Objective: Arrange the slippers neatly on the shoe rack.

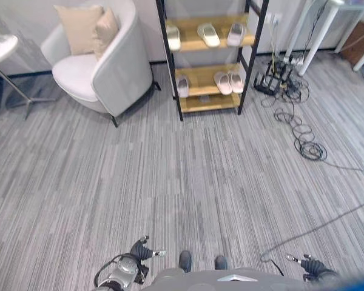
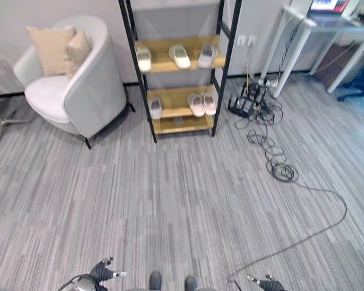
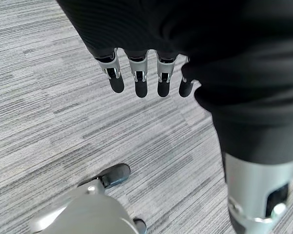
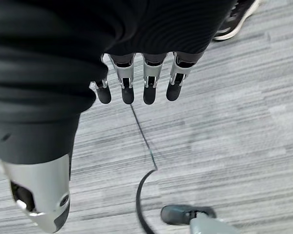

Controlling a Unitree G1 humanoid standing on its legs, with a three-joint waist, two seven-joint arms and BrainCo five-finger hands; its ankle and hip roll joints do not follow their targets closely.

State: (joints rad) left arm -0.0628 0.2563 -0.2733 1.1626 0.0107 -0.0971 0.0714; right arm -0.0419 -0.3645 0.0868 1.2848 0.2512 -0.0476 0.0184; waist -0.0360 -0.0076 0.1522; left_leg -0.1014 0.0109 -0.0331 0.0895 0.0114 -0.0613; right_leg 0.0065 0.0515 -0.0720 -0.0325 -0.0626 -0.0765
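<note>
While the robot stands well back on the grey striped floor (image 1: 170, 182), the rack (image 2: 176, 73) waits far ahead against the wall, between an armchair (image 2: 79, 91) with two cushions (image 2: 57, 45) and a white bench (image 2: 309, 36) that carries a laptop. A long cable (image 2: 291, 182) trails in coils across the floor from the power strip by the bench leg.

All six slippers visible already sit on the rack. On the upper shelf (image 1: 209, 43) lie three: one at the left end (image 1: 173, 37), one in the middle (image 1: 208, 34) and one at the right (image 1: 235, 34), the last two angled away from each other rather than paired. On the lower shelf (image 1: 200, 91) one slipper (image 1: 183, 86) sits alone at the left, well apart from a tidy pair (image 1: 229, 82) lying side by side at the right.

As a judgement, the putting-away looks done and only the neatening is left: the single slippers want drawing together into pairs, and the robot must first walk up to the rack.

Both arms hang low beside the body. The left robot hand (image 3: 146, 78) carries nothing, its fingers loose and apart, pointing at the floor. The right robot hand (image 4: 136, 83) is the same, relaxed and holding nothing. A person's shoe (image 4: 237, 19) shows near it.
</note>
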